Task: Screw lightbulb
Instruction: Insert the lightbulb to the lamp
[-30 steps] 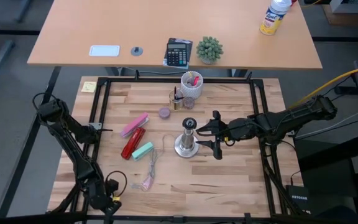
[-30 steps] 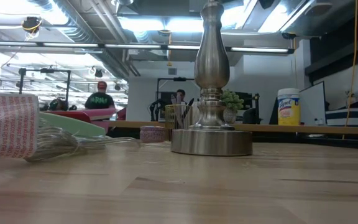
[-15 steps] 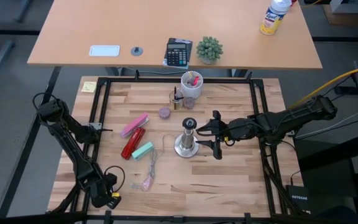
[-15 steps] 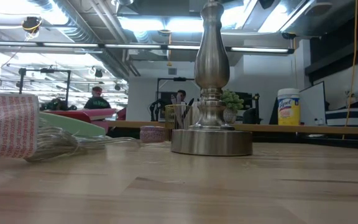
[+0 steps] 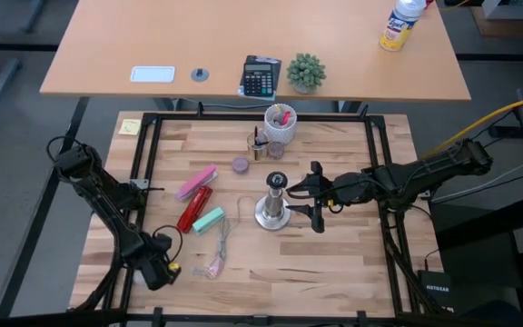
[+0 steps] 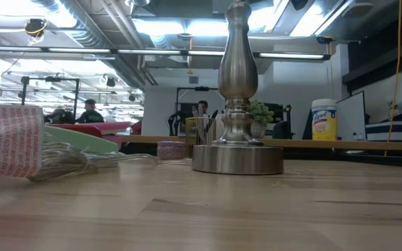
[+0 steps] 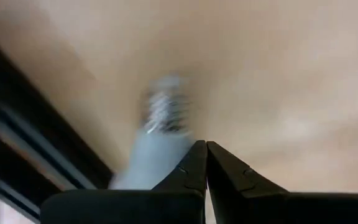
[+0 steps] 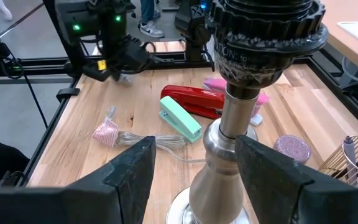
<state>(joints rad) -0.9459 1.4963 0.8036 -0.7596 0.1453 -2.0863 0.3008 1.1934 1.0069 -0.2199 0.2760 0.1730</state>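
— At the desk's [image 5: 334, 263] near-left corner, what is the left claw [image 5: 157, 270] doing?

— From above it is a dark lump by the frame rail, too small to read. Its wrist camera shows the two fingers [image 7: 194, 165] pressed together at the tips, shut. The lightbulb [image 7: 160, 140] sits just beside them, blurred, its threaded base pointing away; whether the fingers pinch it I cannot tell.

— And the right claw [image 5: 313, 197]?

— About half open, both fingertips just short of the silvery socket stand [image 5: 272, 207] mid-desk, not touching it.

— Can the low camera help?

— Hardly. It shows only the stand's base and stem [image 6: 237, 90], the top cut off, neither claw, and a pink-patterned roll [image 6: 9, 139] half out of frame.
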